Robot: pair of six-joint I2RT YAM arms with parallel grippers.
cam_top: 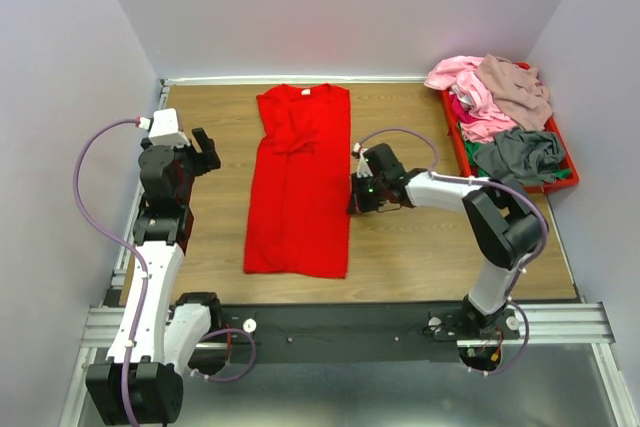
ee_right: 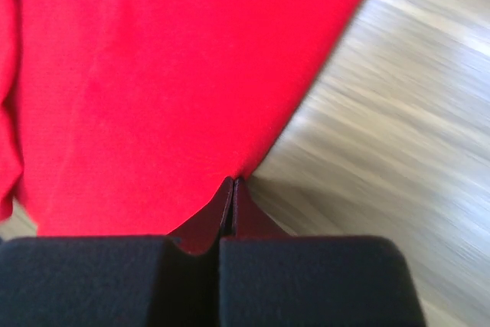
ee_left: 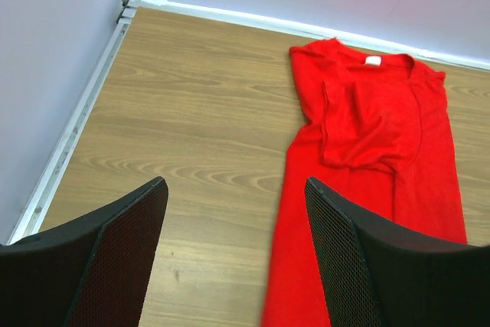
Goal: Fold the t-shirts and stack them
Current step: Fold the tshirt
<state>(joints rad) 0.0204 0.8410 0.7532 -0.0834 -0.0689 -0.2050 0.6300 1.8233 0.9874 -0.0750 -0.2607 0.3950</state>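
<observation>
A bright red t-shirt [cam_top: 300, 187] lies flat on the wooden table, folded into a long strip with its sleeves tucked in and its collar at the far end. In the left wrist view the shirt [ee_left: 383, 128] shows its white neck label [ee_left: 373, 61]. My right gripper [cam_top: 355, 195] is low at the shirt's right edge. In the right wrist view the gripper [ee_right: 232, 181] is shut, its tips meeting right on the side edge of the shirt [ee_right: 153, 74]. My left gripper [cam_top: 205, 152] is open and empty above bare table left of the shirt; it also shows in its own wrist view [ee_left: 233, 185].
A red plastic tray [cam_top: 565, 175] stands at the far right by the wall. It holds a heap of pink [cam_top: 470, 87], mauve-beige [cam_top: 515, 87] and grey [cam_top: 520, 152] shirts. White walls close in the table on the left, back and right.
</observation>
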